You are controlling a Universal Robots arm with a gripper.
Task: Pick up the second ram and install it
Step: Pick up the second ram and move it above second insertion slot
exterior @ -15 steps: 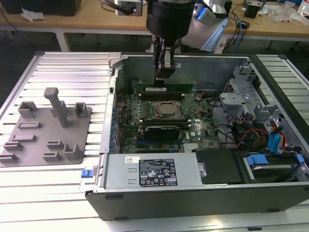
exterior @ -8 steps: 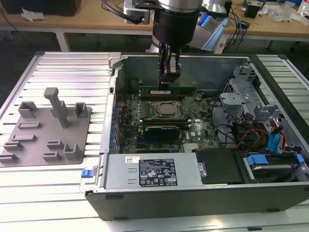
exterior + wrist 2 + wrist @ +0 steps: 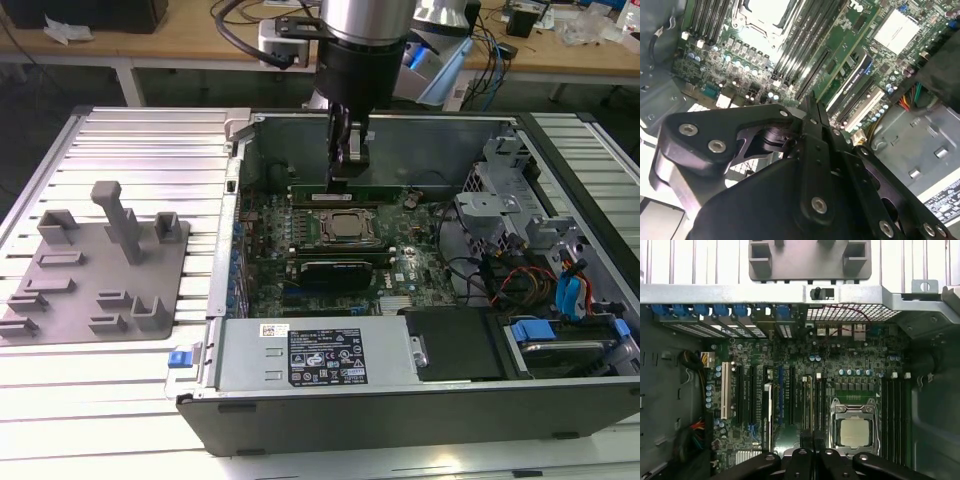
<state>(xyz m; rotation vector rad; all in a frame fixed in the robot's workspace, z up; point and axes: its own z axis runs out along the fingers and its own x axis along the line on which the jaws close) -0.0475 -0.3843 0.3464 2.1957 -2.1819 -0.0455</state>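
Likely light, stiff, brittle (bare chips); second ram (image 3: 378, 189) pinched at top edge, mid-length, gripper (image 3: 347, 172) jaws clenched.

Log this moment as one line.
end effector shut | inside case | at memory slots beside CPU socket | held item unclear

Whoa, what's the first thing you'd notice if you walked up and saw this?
The big open computer case fills the middle of the exterior view, with the robot's gripper reaching straight down into it. The gripper's tip is at the long memory slots right beside the shiny square processor. On the exterior view's left lies a grey holder tray with posts sticking up.
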